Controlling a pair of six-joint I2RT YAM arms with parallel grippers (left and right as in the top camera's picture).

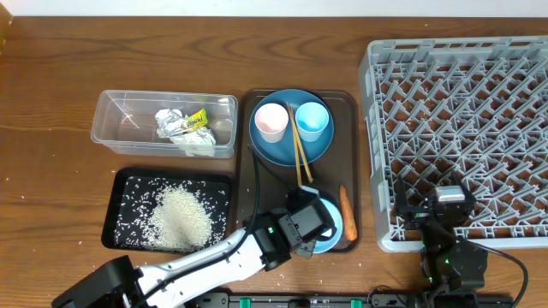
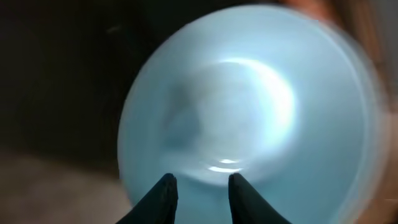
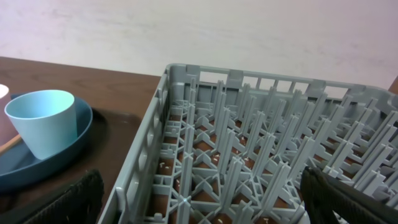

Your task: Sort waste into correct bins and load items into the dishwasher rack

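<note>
Foil [image 1: 171, 122] and wrapper [image 1: 198, 118] sit in the clear tub [image 1: 97, 128] upper left, rice [image 1: 181, 216] in the black tray [image 1: 115, 218]; carrot [image 1: 347, 214] and plate [image 1: 274, 147] not yet moved, left gripper [image 2: 202, 194] hovering, fingers [image 2: 163, 198] apart, over the bowl [image 2: 249, 106].

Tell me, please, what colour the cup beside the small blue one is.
The cup is pink, best seen in the overhead view.

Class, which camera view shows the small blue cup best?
Right wrist: the small blue cup appears close, side-on, upright on the blue plate. Overhead shows it small, from above. Left wrist misses it.
</note>
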